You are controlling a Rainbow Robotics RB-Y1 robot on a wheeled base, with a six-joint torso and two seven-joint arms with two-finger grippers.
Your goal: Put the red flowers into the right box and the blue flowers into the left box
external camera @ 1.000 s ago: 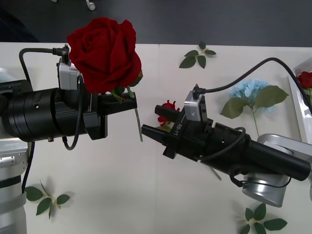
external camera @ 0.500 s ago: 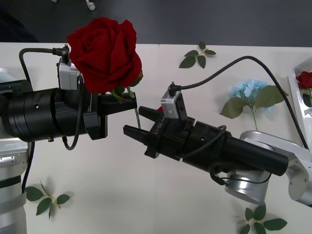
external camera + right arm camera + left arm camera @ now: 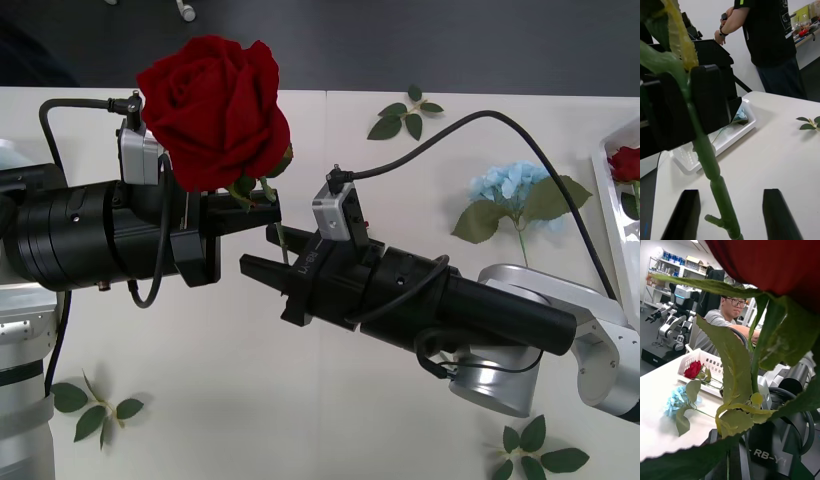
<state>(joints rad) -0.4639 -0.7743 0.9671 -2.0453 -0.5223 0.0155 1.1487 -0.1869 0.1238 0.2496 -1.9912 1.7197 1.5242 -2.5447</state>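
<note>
Red rose mid-handover, held above the table between my two arms.

My left gripper [image 3: 262, 208] has its fingers clamped on the stem of one of the red flowers [image 3: 215, 105], bloom upright. My right gripper [image 3: 262, 250] sits just under it with its fingers [image 3: 684, 212] apart, the green stem hanging between them. I judge this the pass from left to right; next the right fingers need to close squarely on the stem before the left lets go, then carry it to the right box [image 3: 613, 190], where another red rose [image 3: 627, 162] lies.
</note>
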